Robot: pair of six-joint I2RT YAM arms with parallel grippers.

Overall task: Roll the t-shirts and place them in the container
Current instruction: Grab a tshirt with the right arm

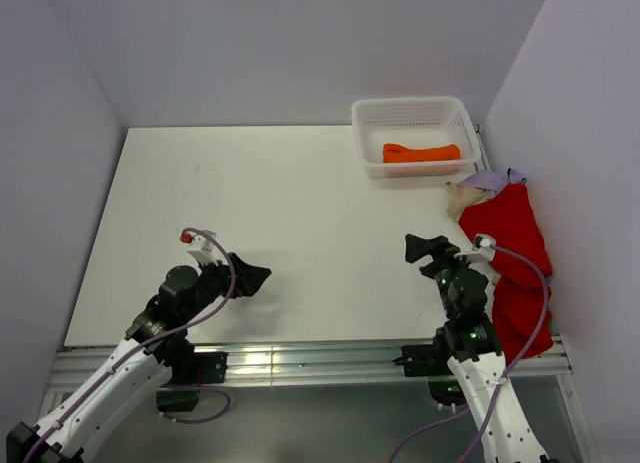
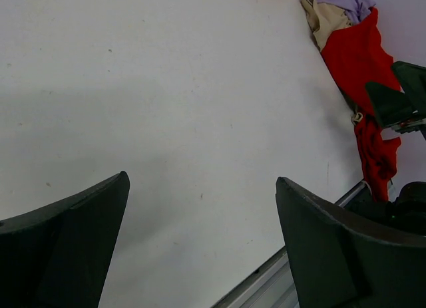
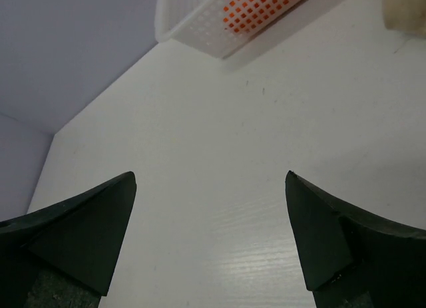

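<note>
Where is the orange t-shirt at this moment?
In the top view, the orange t-shirt lies inside the white basket at the far right of the table, just beyond the red t-shirt.

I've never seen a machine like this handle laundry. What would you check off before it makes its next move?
1. The left tool is open, holding nothing: ok.
2. The right tool is open, holding nothing: ok.
3. The red t-shirt is spread flat for rolling: not ok, it is heaped at the right edge of the table.
4. The beige t-shirt and lavender t-shirt lie apart from the red one: not ok, all are bunched together.
5. The orange t-shirt is inside the basket: ok.
6. How the heap is tangled: cannot tell.
</note>
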